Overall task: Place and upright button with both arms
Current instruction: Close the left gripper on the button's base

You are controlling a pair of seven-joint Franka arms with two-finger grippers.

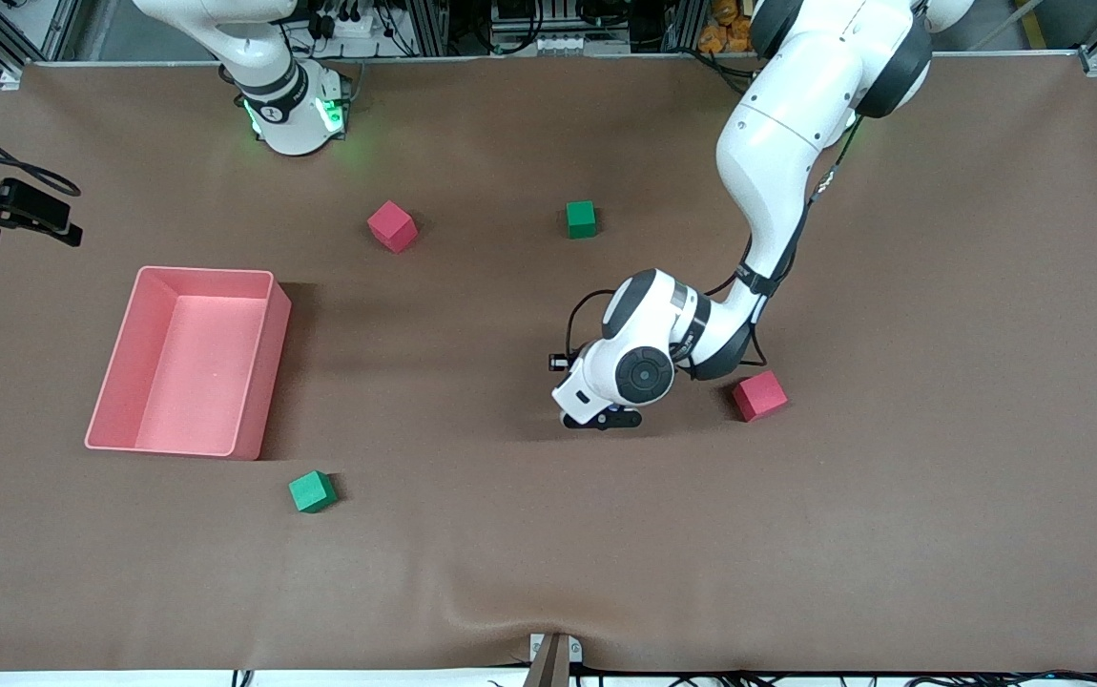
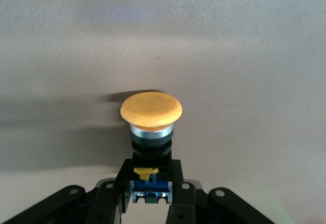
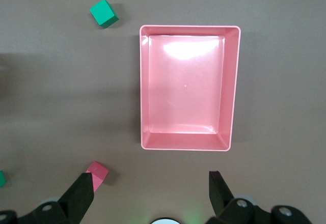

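Button [image 2: 151,113] sits clamped by its blue base in the left tool [image 2: 151,191]; right tool [image 3: 151,193] gapes wide, empty.

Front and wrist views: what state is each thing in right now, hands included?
button: lying on its side on the mat, gripped by its black-and-blue body.
left hand: down at the mat beside a red cube, shut on the button.
right hand: open, holding nothing, up over the pink bin; this arm waits.
pink bin: upright, nothing in it.
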